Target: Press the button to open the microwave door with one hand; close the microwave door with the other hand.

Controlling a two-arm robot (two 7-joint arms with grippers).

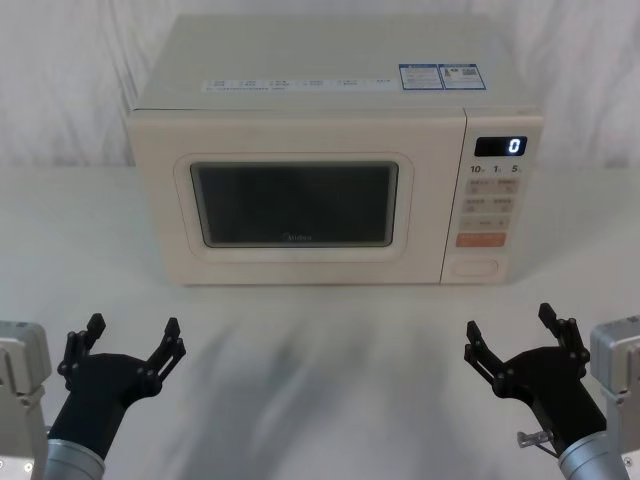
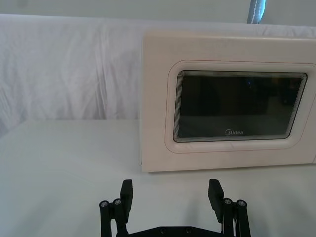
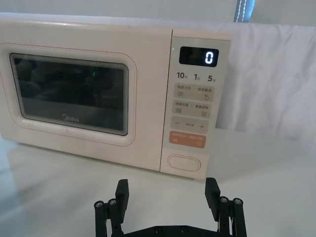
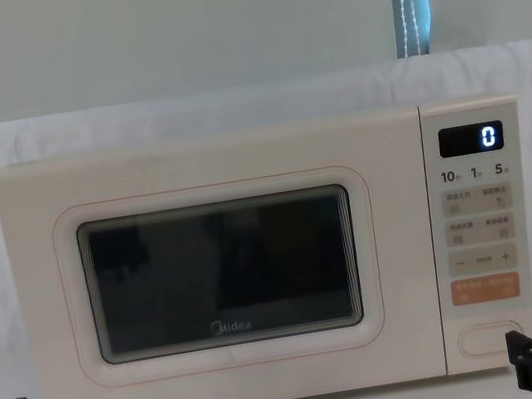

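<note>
I am wearing two matte black, blocky grippers: my left gripper (image 1: 132, 331) and my right gripper (image 1: 512, 326), each showing slim linkage bars pinned with small round screws and ending in squared black fingertips (image 3: 122, 189). Behind each, a grey-silver cylindrical wrist and pale boxy housing are showing.

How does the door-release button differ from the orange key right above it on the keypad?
The button is cream, pill-shaped with a raised oval outline, and blank; the orange key is a flatter rectangle with faint markings. The button sits lowest on the strip. Both are wide, and no gripper touches either.
</note>
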